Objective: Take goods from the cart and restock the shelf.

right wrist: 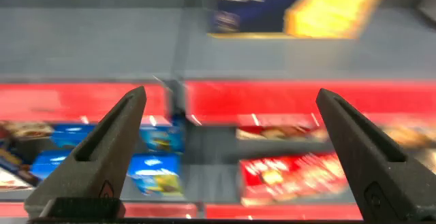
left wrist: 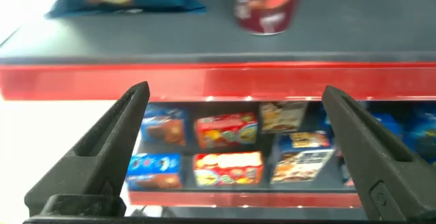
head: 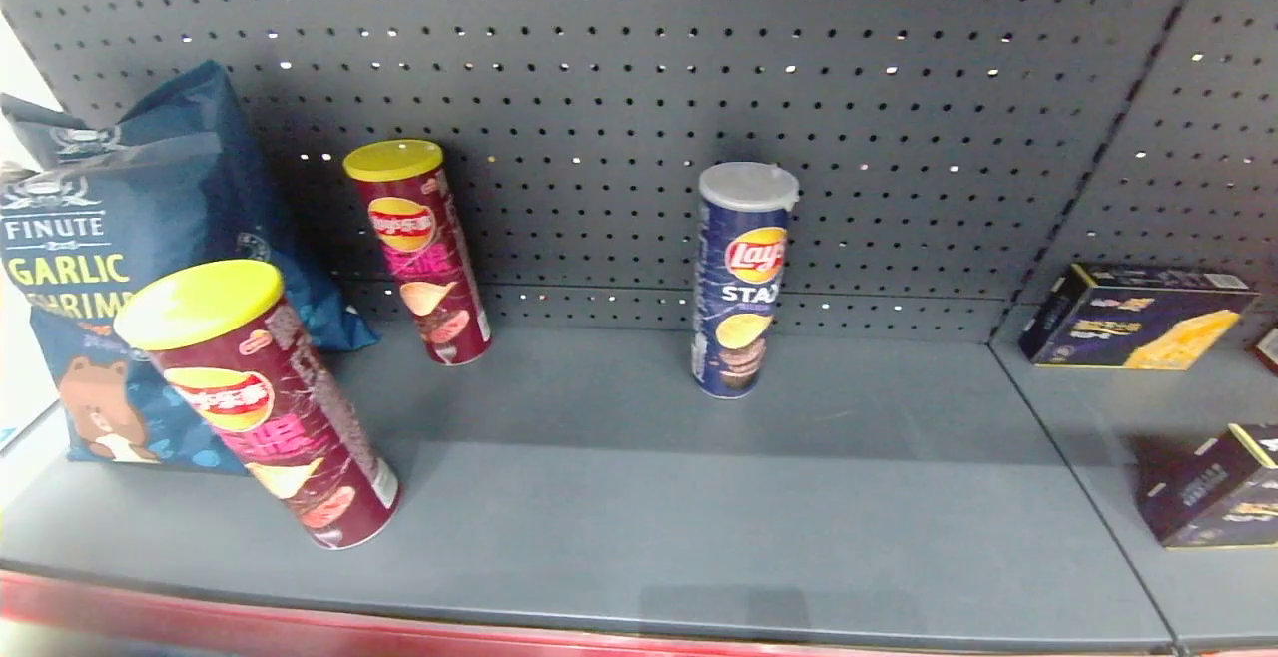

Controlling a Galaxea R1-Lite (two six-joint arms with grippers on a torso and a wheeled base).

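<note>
A grey shelf [head: 699,497] with a red front edge carries three upright crisp cans before a perforated back panel [head: 639,68]. A maroon can with a yellow lid [head: 265,407] stands near the front at the robot's left, just beside a blue snack bag [head: 150,238] that leans against the panel. A second maroon can [head: 419,253] stands farther back. A blue can with a grey lid [head: 741,283] stands near the middle, well apart from both.

In the next bay to the right lie two dark boxes, one at the back [head: 1138,318] and one near the front [head: 1213,487].

The left gripper [left wrist: 236,93] hangs level with the red edge below the front maroon can, its fingers [left wrist: 102,156] spread wide and holding nothing. The right gripper [right wrist: 231,96] faces the same edge below the front box, its fingers [right wrist: 95,163] equally wide apart and empty. Beyond both, a lower shelf holds rows of packets [left wrist: 225,149].
</note>
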